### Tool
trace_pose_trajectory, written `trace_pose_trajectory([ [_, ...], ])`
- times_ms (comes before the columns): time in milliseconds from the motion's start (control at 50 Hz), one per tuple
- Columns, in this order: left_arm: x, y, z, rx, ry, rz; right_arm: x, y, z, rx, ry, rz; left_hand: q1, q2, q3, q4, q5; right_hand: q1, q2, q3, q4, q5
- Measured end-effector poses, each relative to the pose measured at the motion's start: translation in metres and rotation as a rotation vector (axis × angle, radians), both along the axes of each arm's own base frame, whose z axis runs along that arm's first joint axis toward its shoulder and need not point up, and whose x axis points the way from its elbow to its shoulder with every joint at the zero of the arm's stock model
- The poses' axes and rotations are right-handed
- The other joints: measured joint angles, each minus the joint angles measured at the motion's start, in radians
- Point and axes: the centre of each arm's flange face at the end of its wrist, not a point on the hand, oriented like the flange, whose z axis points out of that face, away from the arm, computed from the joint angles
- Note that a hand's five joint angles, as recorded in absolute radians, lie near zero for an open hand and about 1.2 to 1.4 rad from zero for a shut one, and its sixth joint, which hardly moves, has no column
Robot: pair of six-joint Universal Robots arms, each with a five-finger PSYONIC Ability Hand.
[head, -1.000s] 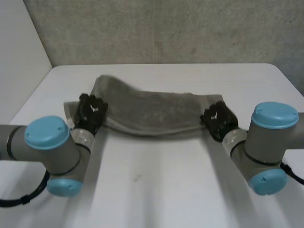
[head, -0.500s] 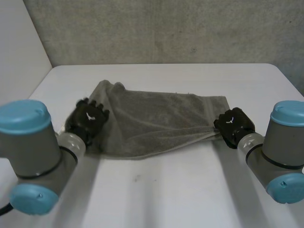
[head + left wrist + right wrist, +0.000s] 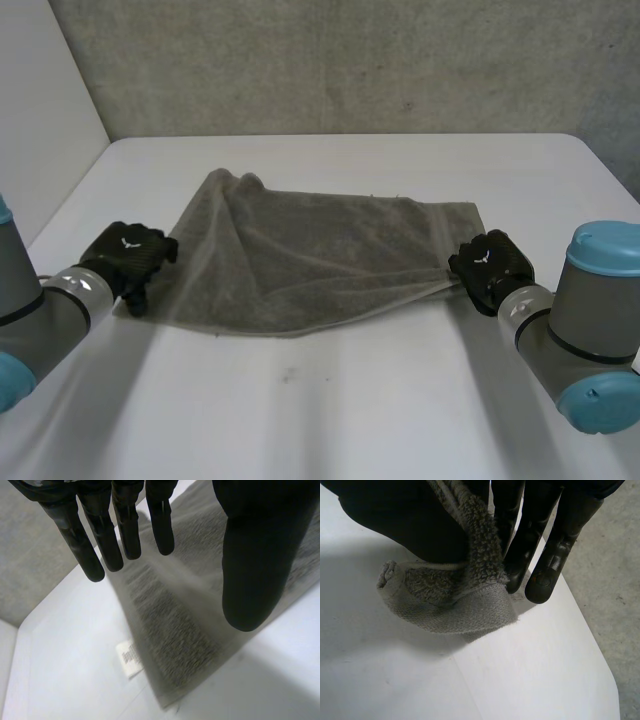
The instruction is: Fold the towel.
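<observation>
The grey towel (image 3: pixel 310 260) lay rumpled in the middle of the white table (image 3: pixel 350 400). At its nine o'clock end the left hand (image 3: pixel 130 255) was loose, fingers straight, gripping nothing. At three o'clock the right hand (image 3: pixel 488 265) was clamped on the towel's corner, cloth pinched between thumb and fingers.

Looks like a robotics lab: plain white table (image 3: pixel 330 400) against a bare concrete wall (image 3: pixel 350 60), robot arms (image 3: pixel 585 320) at it.
</observation>
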Motion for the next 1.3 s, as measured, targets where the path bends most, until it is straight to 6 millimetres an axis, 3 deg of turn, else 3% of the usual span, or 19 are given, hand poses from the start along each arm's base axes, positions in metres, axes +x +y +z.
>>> trace_pose_trajectory([
  [160,0.009,-0.014,-0.015,-0.016,0.006,0.024,0.000,0.001,-0.001,0.004,0.001,0.001,0.024,0.025,0.025,0.027,0.027,0.000,0.000,0.000,0.000,0.000],
  [420,0.003,-0.024,-0.043,0.000,0.018,-0.029,0.000,0.002,-0.003,0.010,0.001,0.005,0.069,0.069,0.069,0.070,0.071,0.000,0.000,0.000,0.000,0.000],
  [960,0.006,-0.030,-0.054,0.020,0.011,-0.019,0.000,0.002,-0.006,0.003,0.000,0.007,0.028,0.025,0.024,0.025,0.027,0.000,0.000,0.000,0.000,0.000],
  [1220,0.005,-0.048,-0.058,-0.044,0.016,-0.016,0.000,0.002,-0.009,0.012,0.005,0.008,0.173,0.170,0.169,0.171,0.077,0.000,0.000,0.001,0.000,0.000],
  [1300,0.004,-0.056,-0.052,-0.091,0.023,-0.017,0.000,0.002,-0.009,0.011,0.005,0.007,0.225,0.221,0.221,0.222,0.218,0.000,0.000,0.001,0.000,0.000],
])
